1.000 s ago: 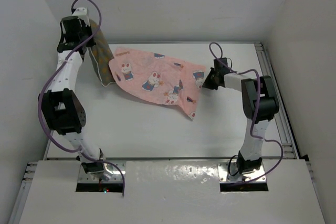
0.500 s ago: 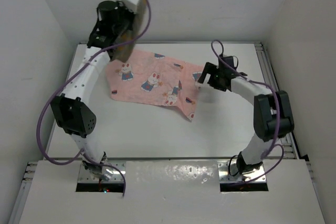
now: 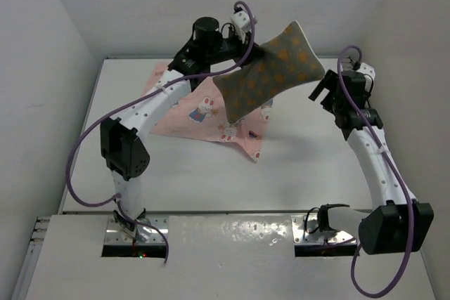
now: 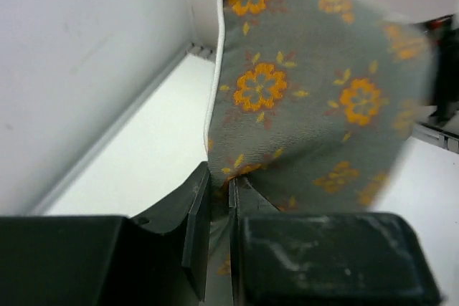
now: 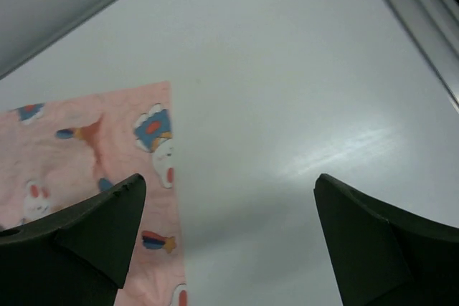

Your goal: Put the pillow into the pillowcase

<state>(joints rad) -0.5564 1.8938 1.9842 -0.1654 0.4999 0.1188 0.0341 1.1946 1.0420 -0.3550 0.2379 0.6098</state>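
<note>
The pillow [image 3: 271, 68] is hanging in the air above the pillowcase [image 3: 184, 116], its edge being pinched tight by the left hand [image 4: 221, 185]. The pillowcase is lying flat on the counter [image 3: 302, 159]. The right hand [image 5: 228, 198] is hovering near the pillowcase's corner, spread wide and grasping nothing.

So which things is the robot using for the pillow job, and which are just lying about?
For the job: the pillow, pinched in the left gripper and held up in the air; the pillowcase, lying on the table; the right gripper, open and empty.
Just there: the table, the white walls.
</note>
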